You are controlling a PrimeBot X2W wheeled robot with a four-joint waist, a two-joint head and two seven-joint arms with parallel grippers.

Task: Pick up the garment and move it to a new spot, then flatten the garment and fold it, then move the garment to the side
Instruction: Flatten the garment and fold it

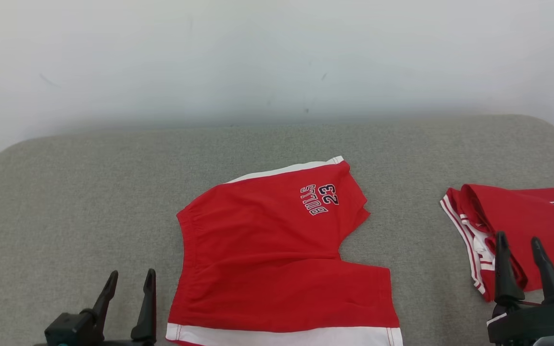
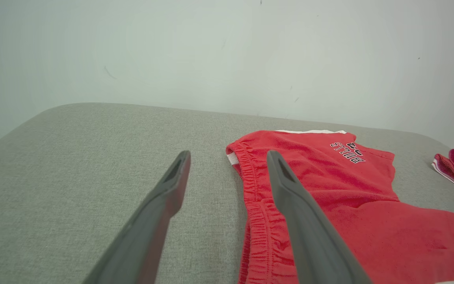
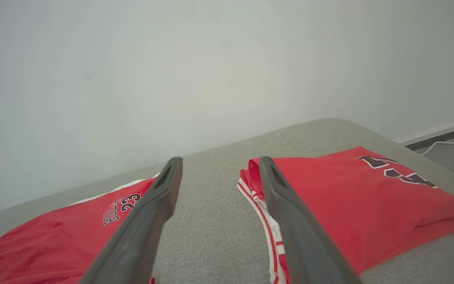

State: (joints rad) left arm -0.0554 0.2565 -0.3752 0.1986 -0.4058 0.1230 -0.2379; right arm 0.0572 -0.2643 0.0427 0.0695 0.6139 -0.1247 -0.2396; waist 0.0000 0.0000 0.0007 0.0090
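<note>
The red shorts (image 1: 267, 259) are spread flat at the middle of the grey cushion (image 1: 80, 192), reaching down to its near edge. Their elastic waistband (image 2: 252, 189) is turned toward the cushion's left end and runs from near to far, while both legs are pointed toward the right end. The left gripper (image 1: 132, 273) is held just beside that waistband at the cushion's near edge, jaws fully apart, nothing gripped. The right gripper (image 1: 518, 238), equally wide and empty, is placed at the cushion's right end by a folded red jersey (image 1: 527, 211), well apart from the shorts. The left arm is judged the nearer, and the waistband would be met first.
</note>
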